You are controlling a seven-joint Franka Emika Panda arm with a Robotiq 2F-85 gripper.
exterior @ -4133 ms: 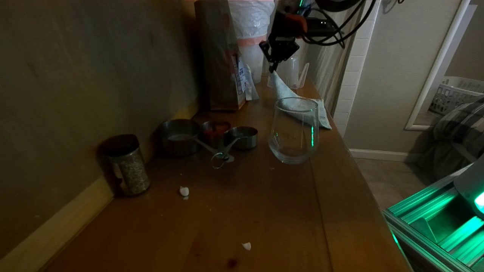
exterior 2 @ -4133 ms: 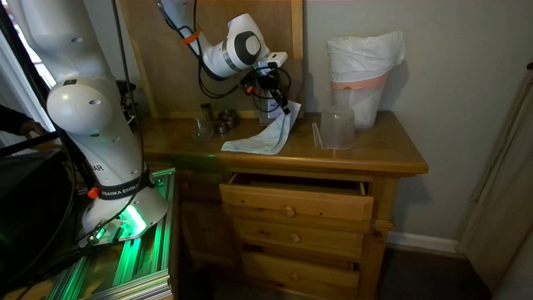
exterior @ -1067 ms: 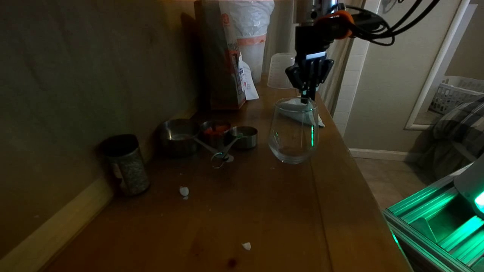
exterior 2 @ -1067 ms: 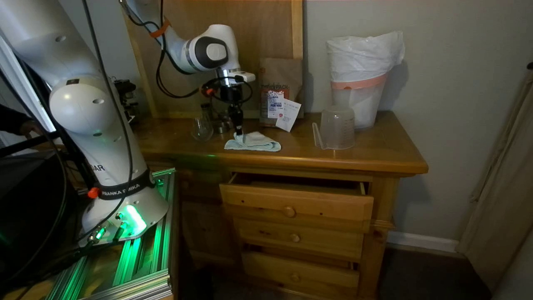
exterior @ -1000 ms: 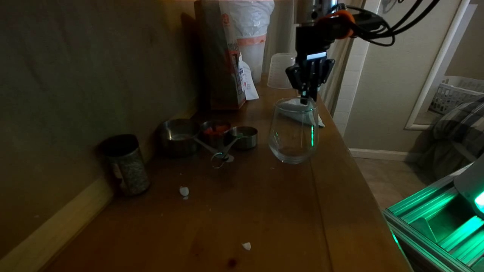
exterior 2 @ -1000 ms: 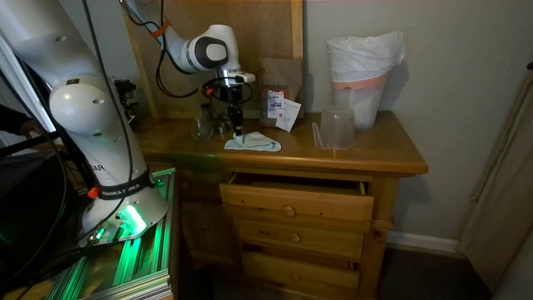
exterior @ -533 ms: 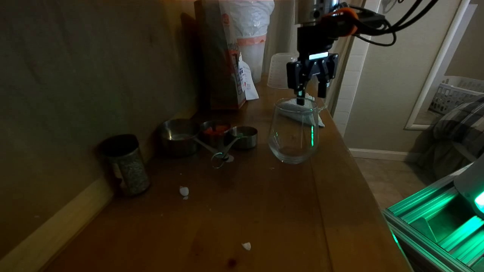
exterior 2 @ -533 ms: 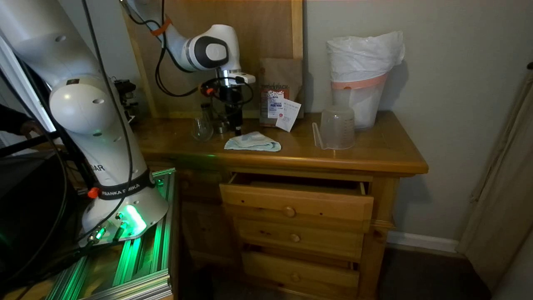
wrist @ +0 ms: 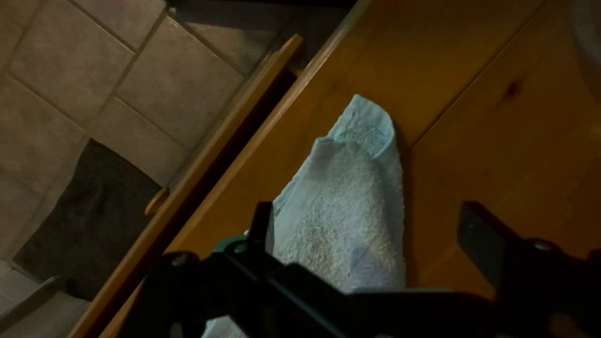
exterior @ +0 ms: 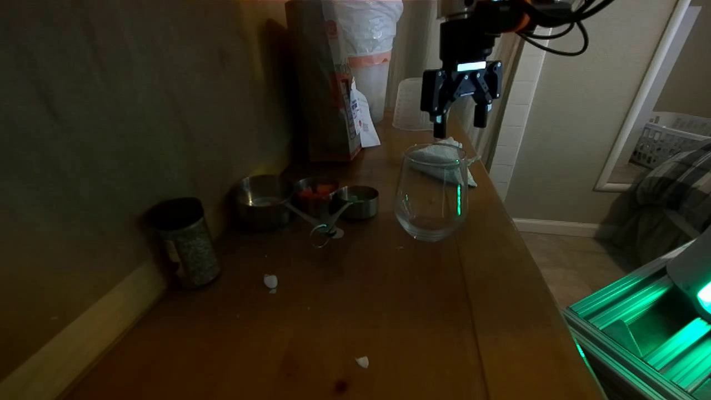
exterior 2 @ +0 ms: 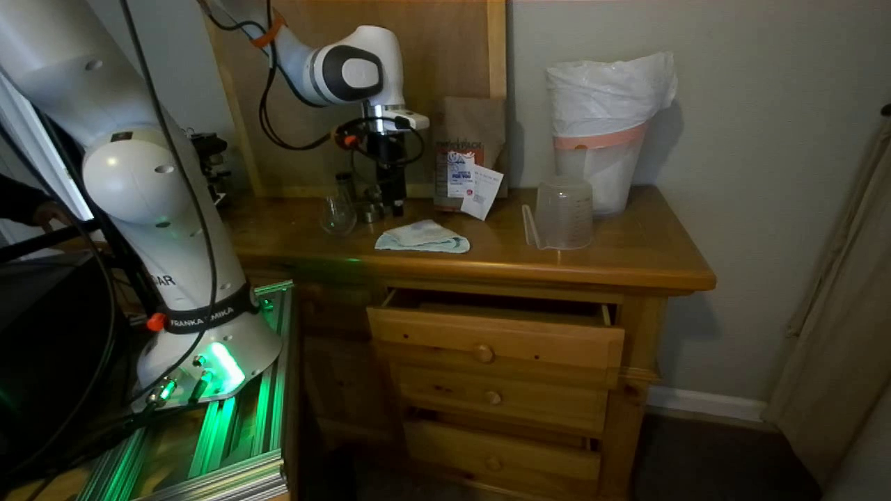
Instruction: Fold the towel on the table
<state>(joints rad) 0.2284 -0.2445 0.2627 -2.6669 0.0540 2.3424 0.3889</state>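
We see the towel (wrist: 338, 206) lying in folded layers on the worktop (exterior 2: 647, 250), just inside the front edge, above a part-open drawer (exterior 2: 431, 337). The jaws stand wide apart over the worktop, clear of the towel. In the wrist view the towel runs between them, closer to the jaw on the front-edge side, which overlaps its margin from our angle; a strip of worktop shows between the towel and the farther jaw.

Left of the towel in an exterior view, a clear glass (exterior 2: 339, 217) stands upright. Behind it, toward the back edge, we find three metal measuring cups (exterior: 264, 205); the middle one holds something red (exterior: 316, 192), and we cannot tell whether the green in the one nearest the glass is contents or reflection. Along the back edge stands a dark-lidded jar (exterior: 189, 244) of grainy stuff. Right of the towel, a translucent jug (exterior 2: 565, 212) rests, apparently mouth down, and a tall bin (exterior 2: 600, 167) lined with a white bag (exterior 2: 612, 97) stands near the back right corner.
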